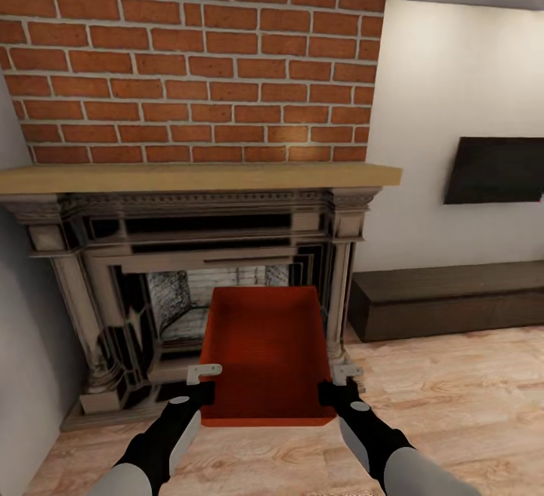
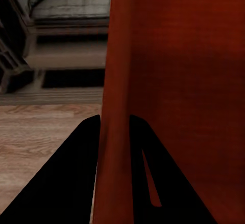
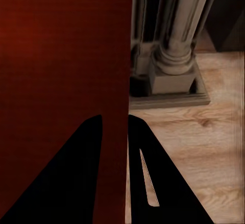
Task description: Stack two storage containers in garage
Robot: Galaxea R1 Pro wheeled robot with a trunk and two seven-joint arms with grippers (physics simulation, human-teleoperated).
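Note:
A red-orange storage container (image 1: 264,352) hangs in front of the fireplace, held between my two arms with its open top facing me. My left gripper (image 1: 205,381) is shut on its left wall, and in the left wrist view the dark fingers (image 2: 76,168) straddle that red wall (image 2: 153,81). At the container's right wall my right gripper (image 1: 336,384) is shut as well; the right wrist view has the wall (image 3: 66,70) pinched between the fingers (image 3: 148,173). I am in the living room, over light wood planks (image 1: 453,405).
The brick fireplace (image 1: 196,58) with its wooden mantel (image 1: 196,177) and dark surround stands right ahead. A surround column base (image 3: 173,75) sits close to my right gripper. A long dark low bench (image 1: 446,300) and black TV (image 1: 495,170) are at the right.

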